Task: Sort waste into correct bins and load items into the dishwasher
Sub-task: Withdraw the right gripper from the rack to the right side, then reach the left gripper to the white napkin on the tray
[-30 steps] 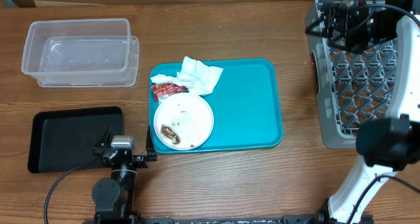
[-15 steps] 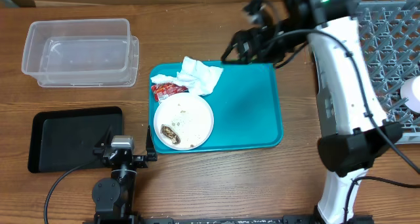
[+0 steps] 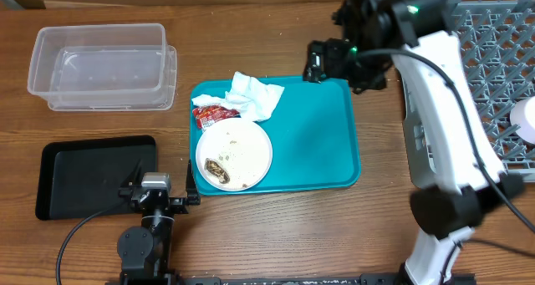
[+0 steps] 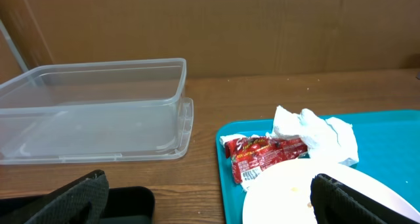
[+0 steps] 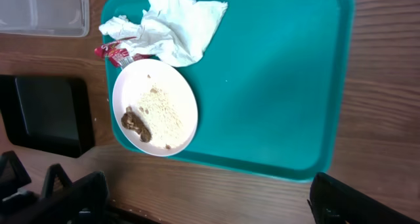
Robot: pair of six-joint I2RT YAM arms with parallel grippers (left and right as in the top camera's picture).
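Two hands gape empty: the left hand (image 3: 159,193) at the worktop's near edge, the right hand (image 3: 316,62) above the far rim of the teal plastic serving tray (image 3: 318,143). Next, likely, the crumpled white paper napkin (image 3: 255,97) lying on it: pinch its raised peak, sparing the small red wrapper (image 3: 213,114) touching it.

The surface (image 3: 276,34) is brown wood-grain board; four things lie directly on it. A clear plastic tub (image 3: 100,68) sits at the far left; a shallow black tray (image 3: 92,175) lies toward the front edge, below the tub and apart from it; a teal serving tray (image 3: 313,134) rests in the middle, near the black tray's right end; a grey lattice dish rack (image 3: 501,76) stands at the far right, running out of view.
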